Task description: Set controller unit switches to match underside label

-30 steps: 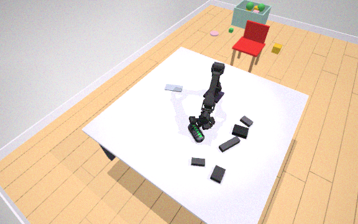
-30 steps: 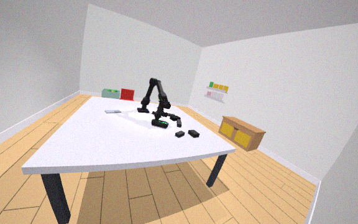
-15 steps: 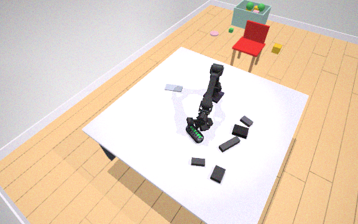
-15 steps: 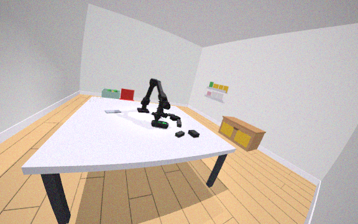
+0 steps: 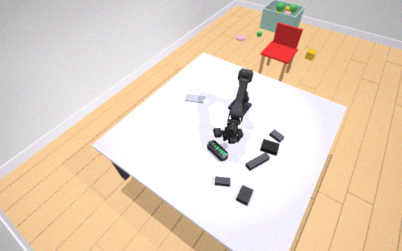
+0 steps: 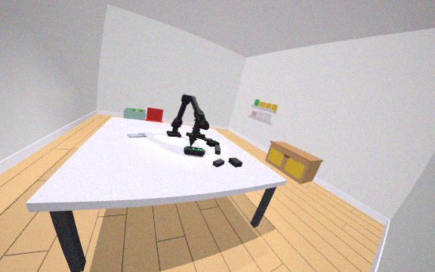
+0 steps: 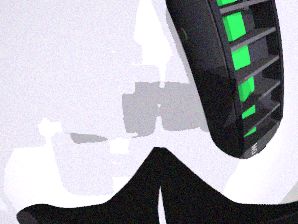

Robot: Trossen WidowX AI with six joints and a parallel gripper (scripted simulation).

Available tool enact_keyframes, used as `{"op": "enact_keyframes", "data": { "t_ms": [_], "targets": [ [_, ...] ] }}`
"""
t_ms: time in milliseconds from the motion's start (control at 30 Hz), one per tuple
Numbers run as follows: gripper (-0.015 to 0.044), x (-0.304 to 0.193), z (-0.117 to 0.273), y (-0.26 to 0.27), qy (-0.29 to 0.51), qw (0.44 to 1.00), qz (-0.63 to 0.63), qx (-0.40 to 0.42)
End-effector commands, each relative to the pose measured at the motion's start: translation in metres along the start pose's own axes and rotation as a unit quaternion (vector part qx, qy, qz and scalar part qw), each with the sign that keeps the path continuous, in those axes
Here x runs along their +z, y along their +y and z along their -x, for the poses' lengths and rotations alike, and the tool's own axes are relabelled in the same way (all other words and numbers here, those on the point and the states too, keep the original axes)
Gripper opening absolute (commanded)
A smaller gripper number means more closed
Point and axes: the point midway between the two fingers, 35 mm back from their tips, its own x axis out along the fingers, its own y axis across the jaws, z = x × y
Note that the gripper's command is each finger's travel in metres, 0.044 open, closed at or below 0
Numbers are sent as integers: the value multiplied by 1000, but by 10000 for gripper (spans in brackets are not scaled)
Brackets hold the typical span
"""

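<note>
1. Dark grey controller unit with rounded ends and green-and-dark rocker switches (image 5: 218,150) (image 6: 194,152) (image 7: 207,75): from the top, it sits switches up, inward of the desk's lower-left edge. The black gripper (image 5: 233,138) (image 6: 191,146) (image 7: 158,152) is beside it, towards the far corner. Five dark rectangular modules, one of them a long dark bar (image 5: 257,161), lie between the unit and the right-hand edge or the near corner.

2. Exterior: the unit appears flat on its base, well in from the near edge of the white desk (image 5: 173,104) (image 6: 127,170). The fingertips point down behind it; contact is hard to judge at this size.

3. Wrist: the fingertips are together with nothing between them, just beside the unit's side wall. The label is out of sight, so the right pattern cannot be checked. I judge the step to be switch-setting or nudging the unit; next, line the closed tips up over one rocker end, then press straight down.
</note>
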Motion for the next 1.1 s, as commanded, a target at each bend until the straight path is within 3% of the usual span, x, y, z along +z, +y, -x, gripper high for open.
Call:
{"op": "enact_keyframes", "data": {
  "t_ms": [0,267,833,1067],
  "targets": [
    [0,-7,33,24,-7,1000,4,-4],
    [0,-8,35,26,-7,1000,5,-4],
    [440,58,44,-10,44,990,134,-4],
    [440,82,42,-22,67,979,193,0]
  ]
}}
